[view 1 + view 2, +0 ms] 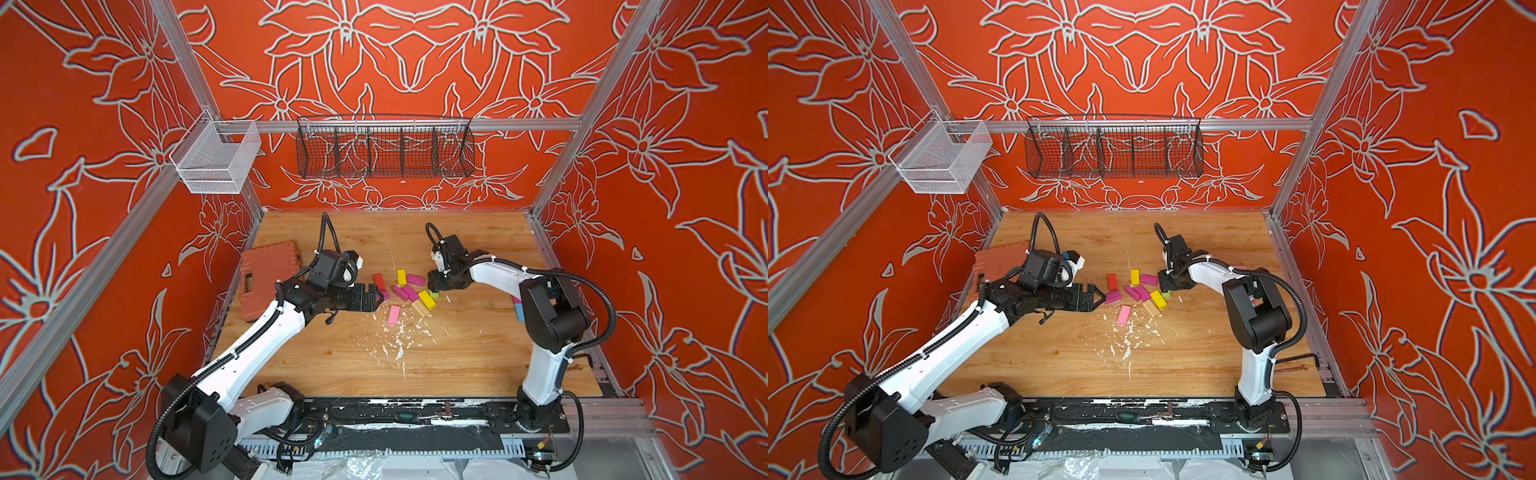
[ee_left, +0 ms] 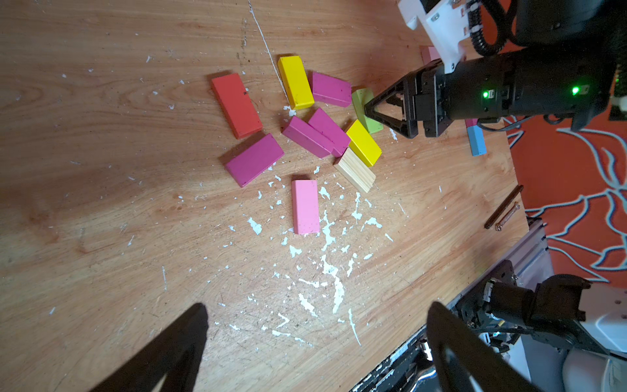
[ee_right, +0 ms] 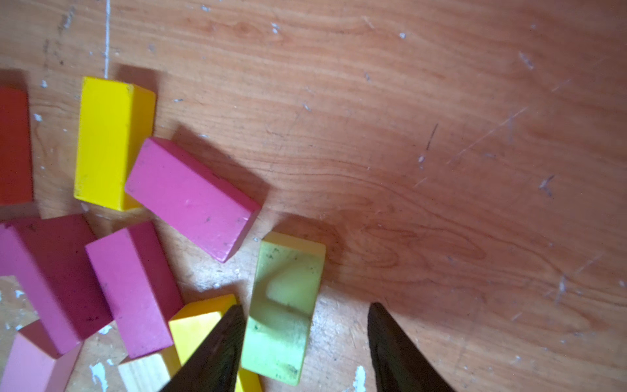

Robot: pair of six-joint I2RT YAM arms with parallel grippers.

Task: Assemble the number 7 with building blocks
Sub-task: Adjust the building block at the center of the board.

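The building blocks lie loosely scattered mid-table in both top views: a red one (image 1: 379, 281), two yellow (image 1: 401, 277), several magenta (image 1: 405, 292), a light pink (image 1: 393, 314), a bare wood one (image 1: 419, 308) and a green one (image 3: 285, 325). No number 7 is in view. My right gripper (image 3: 305, 307) stands open, straddling the green block (image 2: 359, 98): one finger is right beside it and a gap is left at the other. My left gripper (image 2: 317, 305) is wide open with nothing between its fingers, next to a magenta block (image 1: 1113, 296) at the pile's left side.
A red-brown tool case (image 1: 268, 278) lies at the table's left edge behind the left arm. A blue block (image 2: 476, 141) sits under the right arm. A thin rod and a screw (image 2: 504, 207) lie near the right edge. White flecks mark the wood in front of the pile.
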